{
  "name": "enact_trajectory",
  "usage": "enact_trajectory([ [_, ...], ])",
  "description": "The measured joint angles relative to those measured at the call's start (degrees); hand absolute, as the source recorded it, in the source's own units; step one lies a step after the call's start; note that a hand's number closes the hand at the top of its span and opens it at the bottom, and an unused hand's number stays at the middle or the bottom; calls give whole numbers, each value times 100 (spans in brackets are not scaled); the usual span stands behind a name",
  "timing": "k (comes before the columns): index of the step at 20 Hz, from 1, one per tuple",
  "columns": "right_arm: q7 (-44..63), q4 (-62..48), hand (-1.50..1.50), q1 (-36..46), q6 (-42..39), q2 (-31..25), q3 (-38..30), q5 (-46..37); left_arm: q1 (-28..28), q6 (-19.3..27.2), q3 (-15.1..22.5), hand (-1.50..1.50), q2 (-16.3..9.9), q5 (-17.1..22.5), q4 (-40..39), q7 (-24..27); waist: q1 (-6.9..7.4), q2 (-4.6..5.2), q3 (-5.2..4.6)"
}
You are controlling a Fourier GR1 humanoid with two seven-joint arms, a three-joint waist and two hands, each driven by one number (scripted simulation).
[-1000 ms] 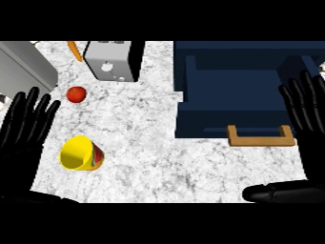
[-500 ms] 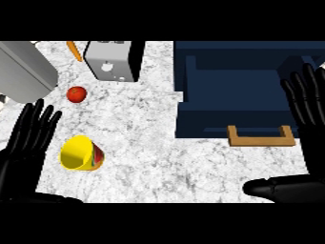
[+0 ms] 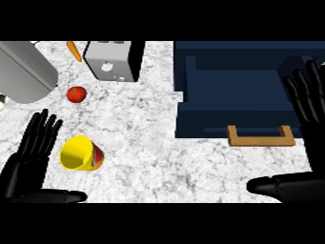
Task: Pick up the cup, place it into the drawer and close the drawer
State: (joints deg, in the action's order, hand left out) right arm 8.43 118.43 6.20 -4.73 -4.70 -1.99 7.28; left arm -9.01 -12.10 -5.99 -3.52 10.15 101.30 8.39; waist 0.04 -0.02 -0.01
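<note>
A yellow cup (image 3: 79, 153) with a red and green side stands upright on the marble counter at the lower left, its mouth facing up. My left hand (image 3: 28, 162) is open just left of it, fingers straight and pointing up, thumb stretched out below the cup, not touching it. The dark blue drawer (image 3: 242, 95) stands pulled open at the right, with a wooden handle (image 3: 260, 136) on its front. My right hand (image 3: 316, 119) is open at the right edge, fingers up beside the drawer, thumb sticking out left near the bottom.
A red tomato (image 3: 77, 94) lies above the cup. A grey toaster-like box (image 3: 112, 61) and an orange carrot (image 3: 74, 50) sit at the back. A large grey cylinder (image 3: 14, 69) fills the upper left corner.
My left hand has moved right and down, closer to the cup, its thumb now showing beneath it. The right hand has shifted slightly up and right. Cup and drawer have not moved.
</note>
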Motion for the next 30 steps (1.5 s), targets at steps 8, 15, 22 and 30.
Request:
enact_trajectory([
  [8, -78, -88, -150, -26, -86, 3, 5, 1, 191, -218, -270, -150, -146, -117, -1023, 629, -2, 2, -1],
  [15, 57, 30, -150, -73, -198, -82, -99, 151, 349, -450, -459, -150, -319, -288, -2090, 1333, -8, 2, 0],
  [22, 142, 37, -150, 58, -119, -30, -76, 115, 723, -340, -487, -150, -246, -487, -3127, 1971, -7, 1, -1],
  [30, 267, 36, -150, 136, -142, -61, -119, 196, 1112, -484, -723, -150, -536, -485, -4210, 2614, -9, 1, -2],
])
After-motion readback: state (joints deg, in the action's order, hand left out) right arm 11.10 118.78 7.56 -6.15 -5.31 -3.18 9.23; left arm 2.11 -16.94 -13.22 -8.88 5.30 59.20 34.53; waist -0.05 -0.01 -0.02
